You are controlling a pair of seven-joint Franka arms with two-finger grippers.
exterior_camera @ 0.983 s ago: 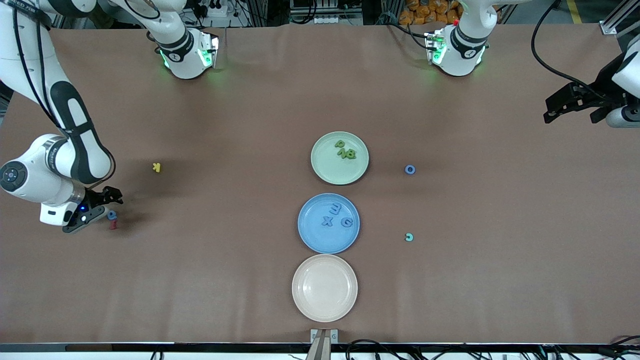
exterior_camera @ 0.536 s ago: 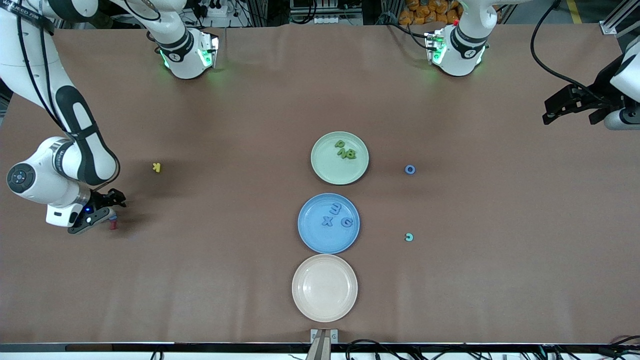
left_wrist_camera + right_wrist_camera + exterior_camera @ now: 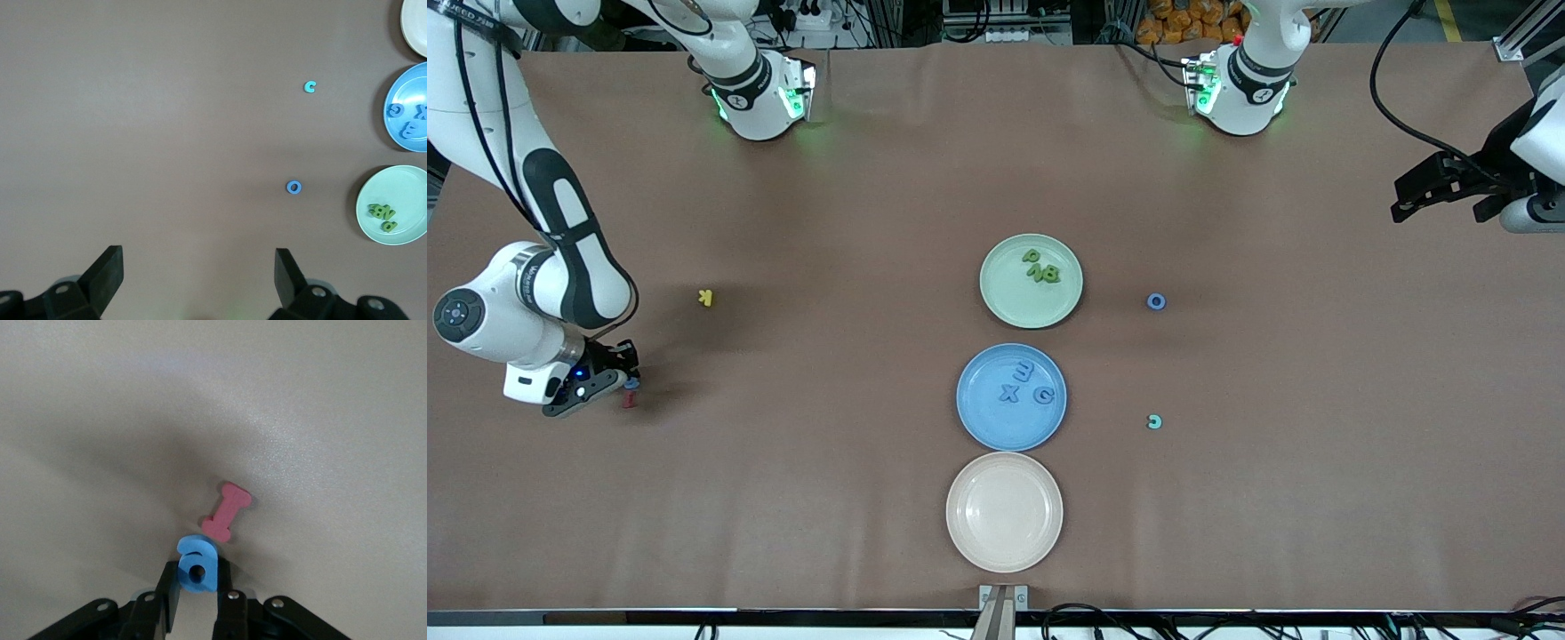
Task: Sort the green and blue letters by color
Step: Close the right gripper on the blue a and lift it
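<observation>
My right gripper (image 3: 628, 380) is down low at the right arm's end of the table. It is shut on a small blue letter (image 3: 197, 565), which is pinched between both fingers. A pink letter (image 3: 227, 512) lies right next to it. Three blue letters (image 3: 1024, 382) lie in the blue plate (image 3: 978, 418). Green letters (image 3: 1040, 267) lie in the green plate (image 3: 1005, 307). A loose blue O (image 3: 1156, 301) and a teal C (image 3: 1154, 421) lie on the table toward the left arm's end. My left gripper (image 3: 199, 257) hangs open and holds nothing at the left arm's end of the table.
A beige plate (image 3: 1004, 551) with nothing in it sits nearest the front camera, in line with the other two plates. A yellow K (image 3: 705, 298) lies on the brown cloth toward the right arm's end. The pink letter (image 3: 628, 401) shows beside the right gripper.
The right gripper's fingers have come together on the blue letter, which stood free between them a second ago. The left arm has barely moved.
</observation>
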